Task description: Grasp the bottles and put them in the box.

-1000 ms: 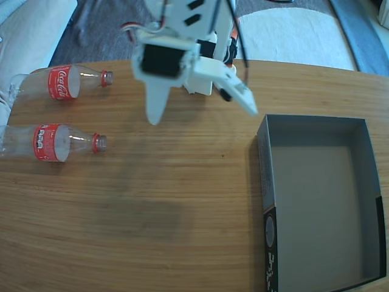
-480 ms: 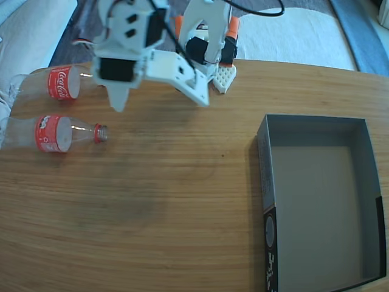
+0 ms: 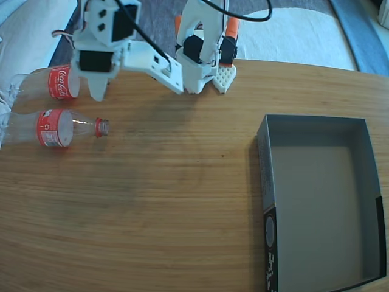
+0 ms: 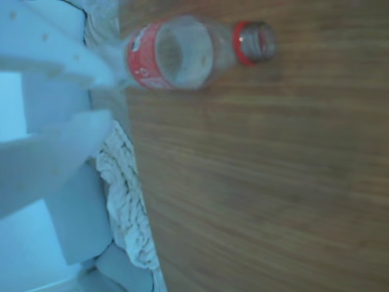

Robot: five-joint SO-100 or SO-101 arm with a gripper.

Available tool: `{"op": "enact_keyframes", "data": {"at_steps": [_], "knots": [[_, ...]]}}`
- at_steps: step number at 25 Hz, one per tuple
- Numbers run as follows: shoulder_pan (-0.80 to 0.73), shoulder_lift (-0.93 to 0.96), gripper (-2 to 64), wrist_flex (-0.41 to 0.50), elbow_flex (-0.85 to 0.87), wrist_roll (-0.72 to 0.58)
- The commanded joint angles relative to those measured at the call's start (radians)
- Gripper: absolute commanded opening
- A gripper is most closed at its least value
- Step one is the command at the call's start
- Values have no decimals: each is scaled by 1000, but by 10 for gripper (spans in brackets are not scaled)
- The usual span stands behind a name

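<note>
The fixed view looks steeply down from above the wooden table (image 3: 182,201), taking in most of its top, with the arm's base (image 3: 203,55) at the far edge, the box (image 3: 322,207) at right and two bottles at left; the wrist view rides on the arm, close to the tabletop, turned sideways; both views share the nearer bottle (image 3: 58,128) (image 4: 182,55) and surrounding wood.

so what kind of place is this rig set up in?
Probably a home room, not a lab: the arm sits on a wooden table, with a pale rug on grey flooring behind it and white fabric, perhaps a sofa, at the left of the fixed view.
</note>
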Motion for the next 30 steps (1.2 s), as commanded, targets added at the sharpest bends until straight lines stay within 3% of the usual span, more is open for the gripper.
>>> {"op": "enact_keyframes", "data": {"at_steps": [1, 15, 30], "knots": [[41, 8, 1, 57, 2, -25], [114, 5, 1, -26, 100, -29], [137, -37, 1, -178, 166, -61]]}}
